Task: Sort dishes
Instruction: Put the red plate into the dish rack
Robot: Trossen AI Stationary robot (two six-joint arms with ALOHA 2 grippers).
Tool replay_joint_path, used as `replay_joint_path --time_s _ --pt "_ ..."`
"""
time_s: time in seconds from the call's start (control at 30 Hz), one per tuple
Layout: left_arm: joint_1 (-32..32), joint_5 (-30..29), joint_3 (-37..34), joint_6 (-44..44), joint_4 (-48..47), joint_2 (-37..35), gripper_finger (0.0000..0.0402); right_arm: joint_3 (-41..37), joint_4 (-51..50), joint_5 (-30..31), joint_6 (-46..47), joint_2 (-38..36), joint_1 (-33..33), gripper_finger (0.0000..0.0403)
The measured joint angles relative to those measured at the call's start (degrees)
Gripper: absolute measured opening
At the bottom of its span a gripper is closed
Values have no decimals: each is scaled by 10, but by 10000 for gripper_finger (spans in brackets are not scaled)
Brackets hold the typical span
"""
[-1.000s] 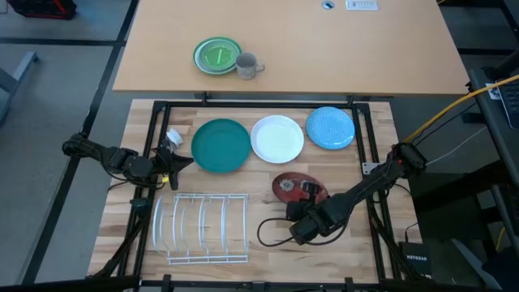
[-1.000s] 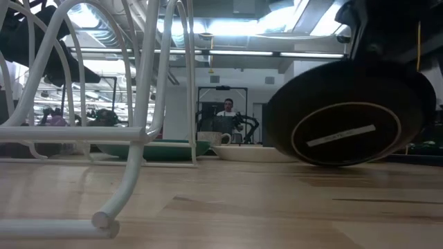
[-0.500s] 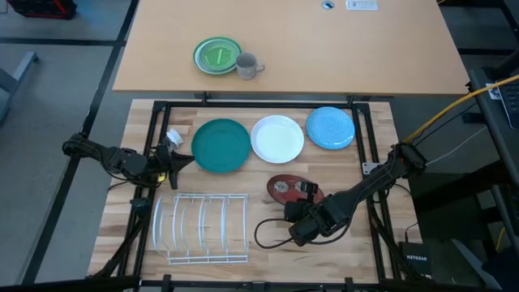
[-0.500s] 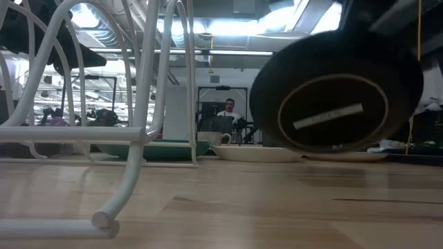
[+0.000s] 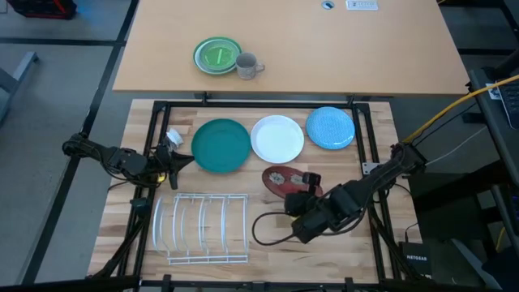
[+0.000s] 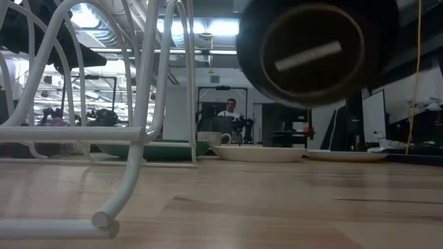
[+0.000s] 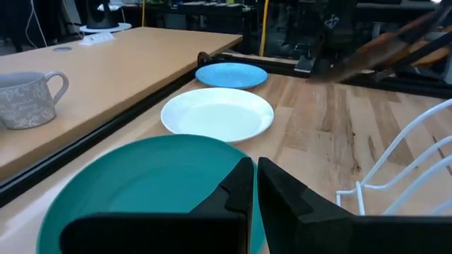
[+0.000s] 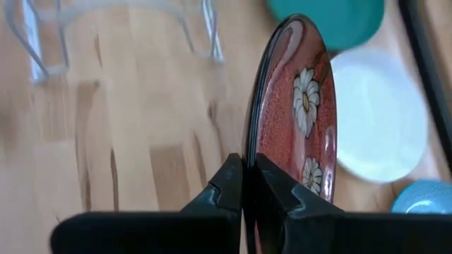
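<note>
Butcher-block wood covers my work table (image 5: pixel 349 243), with a dark frame around its edges. Starting at nine o'clock on it, my left gripper (image 5: pixel 180 160) is held well above the wood, its fingers (image 7: pixel 240 185) pressed together on nothing, pointing toward three o'clock at the dark teal plate (image 5: pixel 220 145). That plate lies flat below, just beyond the fingertips. Toward seven o'clock stands a white wire dish rack (image 5: pixel 201 227) with no dish in its slots.

Moving on toward the middle, the plain white plate (image 5: pixel 277 138) lies flat at twelve o'clock, touching or nearly touching the teal one. Next to it, toward one o'clock, lies the light blue speckled plate (image 5: pixel 330 128), also flat.

Below the white plate, near the table's centre, my right gripper (image 5: pixel 302 196) has its fingers (image 8: pixel 229 185) clamped on the rim of the dark red plate (image 5: pixel 281 179) with pale flower marks. I hold it off the wood, tilted nearly on edge; in the low view its dark underside hangs well above the tabletop. My right arm reaches in from between two and three o'clock.

Beyond the frame, on a lighter desk toward eleven o'clock, a small green plate (image 5: pixel 216 55) sits touching a grey mug (image 5: pixel 247 66).
</note>
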Motion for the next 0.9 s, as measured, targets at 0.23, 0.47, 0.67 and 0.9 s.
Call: replay_joint_path --time_s 0.23,0.47,0.67,0.9 --pt "0 0 0 0 0 0 13 91 9 40 -42 0 -23 18" --pt "0 0 0 0 -4 0 13 139 73 50 -76 -1 -33 18" --pt "0 0 0 0 -5 0 13 140 151 71 -105 -1 -36 17" --pt "0 0 0 12 7 0 13 140 229 99 -120 -1 -37 17"
